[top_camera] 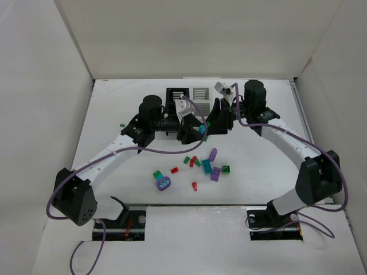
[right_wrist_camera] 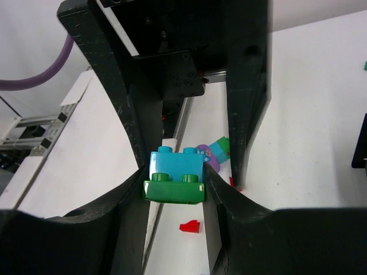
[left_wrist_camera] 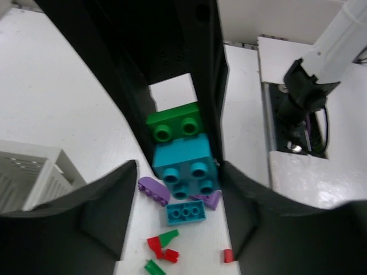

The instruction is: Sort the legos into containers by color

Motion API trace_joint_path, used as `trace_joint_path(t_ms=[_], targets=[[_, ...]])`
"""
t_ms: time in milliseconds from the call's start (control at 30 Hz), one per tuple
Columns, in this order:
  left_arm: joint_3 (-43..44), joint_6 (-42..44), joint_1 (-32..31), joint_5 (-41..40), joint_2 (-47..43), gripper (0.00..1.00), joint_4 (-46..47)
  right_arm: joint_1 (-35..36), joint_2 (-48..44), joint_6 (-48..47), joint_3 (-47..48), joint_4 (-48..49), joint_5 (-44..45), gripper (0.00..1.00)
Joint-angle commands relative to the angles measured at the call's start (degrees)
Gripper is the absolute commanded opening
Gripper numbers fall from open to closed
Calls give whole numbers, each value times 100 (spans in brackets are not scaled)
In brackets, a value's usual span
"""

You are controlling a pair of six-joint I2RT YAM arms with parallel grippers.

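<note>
Both arms meet mid-bench w/ one joined teal-green piece (top_camera: 200,130) held up off the bench (top_camera: 114,189) between them, just near of the black container (top_camera: 176,95) and white container (top_camera: 200,93).

Right gripper (right_wrist_camera: 174,188) is pinching the green brick (right_wrist_camera: 173,192); in the right wrist view its fingers press on both ends. Left gripper (left_wrist_camera: 179,167) comes in from the opposite side, fingers straddling the teal brick (left_wrist_camera: 184,166). One finger looks to be touching and the other side seems to show a sliver of gap, so can't tell if it's clamped or only around it.

Key relation: teal sits on green, offset, so one row of green studs shows. Each gripper is thus on its own colour, w/ the seam between them, and the split axis runs along the studs.

Judgement: step in hand is pulling the pair apart. Left needs a firm hold on teal first, then lift or tilt off the green studs. Risk is teal slipping out if the hold is loose.

Loose legos (top_camera: 206,168) lie on the bench near of the grippers, not yet sorted.
</note>
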Motion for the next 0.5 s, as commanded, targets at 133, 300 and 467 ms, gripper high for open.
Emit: trace_joint_path(t_ms=[133,300,467], targets=[[189,-94,1,87,28,8,522,65,-92,-79,261,145,-577,6],[189,-208,1,87,134,0,645,65,-153,-131,261,145,-577,16],[189,-375,62,87,134,0,785,4,-153,-131,208,145,-630,34]])
